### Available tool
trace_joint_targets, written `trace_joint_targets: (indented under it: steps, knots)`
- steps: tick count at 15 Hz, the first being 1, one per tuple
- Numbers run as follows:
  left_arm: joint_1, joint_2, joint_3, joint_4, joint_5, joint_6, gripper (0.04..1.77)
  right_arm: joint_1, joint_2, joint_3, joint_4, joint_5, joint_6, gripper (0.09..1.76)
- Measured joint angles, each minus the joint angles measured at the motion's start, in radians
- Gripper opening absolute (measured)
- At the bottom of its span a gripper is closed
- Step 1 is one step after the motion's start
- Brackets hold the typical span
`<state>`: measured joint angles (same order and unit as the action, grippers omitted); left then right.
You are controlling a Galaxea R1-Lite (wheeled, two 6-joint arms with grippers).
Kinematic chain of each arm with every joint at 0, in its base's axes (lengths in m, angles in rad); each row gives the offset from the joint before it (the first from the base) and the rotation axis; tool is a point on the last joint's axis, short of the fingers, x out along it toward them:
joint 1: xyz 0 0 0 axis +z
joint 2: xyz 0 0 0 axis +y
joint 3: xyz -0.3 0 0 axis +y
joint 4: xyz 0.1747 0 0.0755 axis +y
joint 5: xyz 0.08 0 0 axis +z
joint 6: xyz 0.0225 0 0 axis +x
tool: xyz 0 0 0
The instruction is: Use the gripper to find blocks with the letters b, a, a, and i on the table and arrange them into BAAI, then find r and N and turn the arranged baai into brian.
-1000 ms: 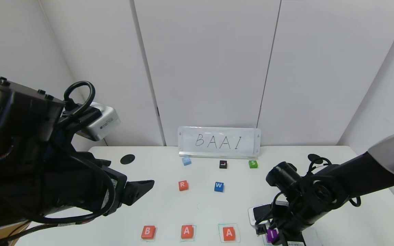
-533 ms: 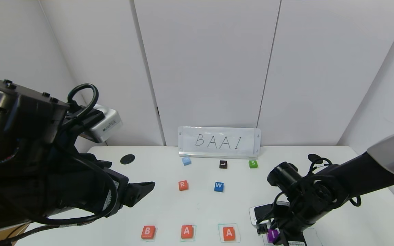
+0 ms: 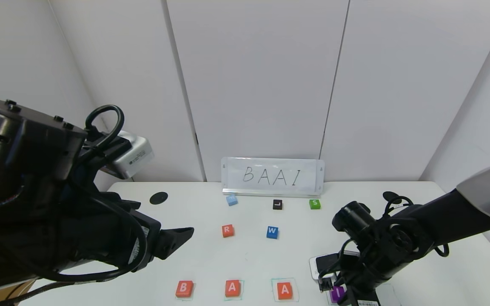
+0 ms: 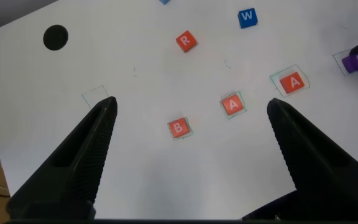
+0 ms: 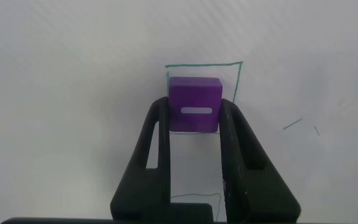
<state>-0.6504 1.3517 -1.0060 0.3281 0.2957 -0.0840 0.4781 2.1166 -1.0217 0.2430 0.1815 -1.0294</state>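
Note:
Three orange-red blocks B (image 3: 184, 288), A (image 3: 232, 287) and A (image 3: 285, 290) lie in a row in green squares near the front edge of the white table (image 3: 211, 259). My right gripper (image 3: 337, 294) is shut on the purple I block (image 5: 194, 104) and holds it at the row's right end, over a green square (image 5: 235, 78). The orange-red R block (image 3: 227, 230) lies behind the row. My left gripper (image 4: 191, 112) is open and empty, raised above the table's left side; its view shows B (image 4: 178, 128), both A blocks and R (image 4: 185, 42).
A sign reading BAAI (image 3: 272, 176) stands at the back. Light blue (image 3: 232, 199), black L (image 3: 277, 204), green S (image 3: 314, 204) and blue W (image 3: 272, 232) blocks lie behind the row. Two black holes (image 3: 158, 197) sit at the back corners.
My left arm has barely moved. The right gripper and the purple I block have barely moved.

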Motion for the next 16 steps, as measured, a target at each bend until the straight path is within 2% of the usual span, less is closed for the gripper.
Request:
trace_joint_targets:
  steps: [9, 12, 16]
  knots:
    - [-0.005, -0.004, 0.001, 0.001, 0.000, 0.000, 1.72, 0.003, 0.000, 0.001, 0.004, -0.008, -0.008, 0.53]
    - [-0.006, -0.004, 0.001, 0.002, 0.000, 0.000, 1.72, 0.002, 0.000, 0.001, 0.005, -0.007, -0.008, 0.88]
    - [-0.008, -0.005, 0.001, 0.002, 0.002, 0.000, 1.72, 0.002, -0.008, 0.003, 0.004, -0.008, -0.001, 1.21]
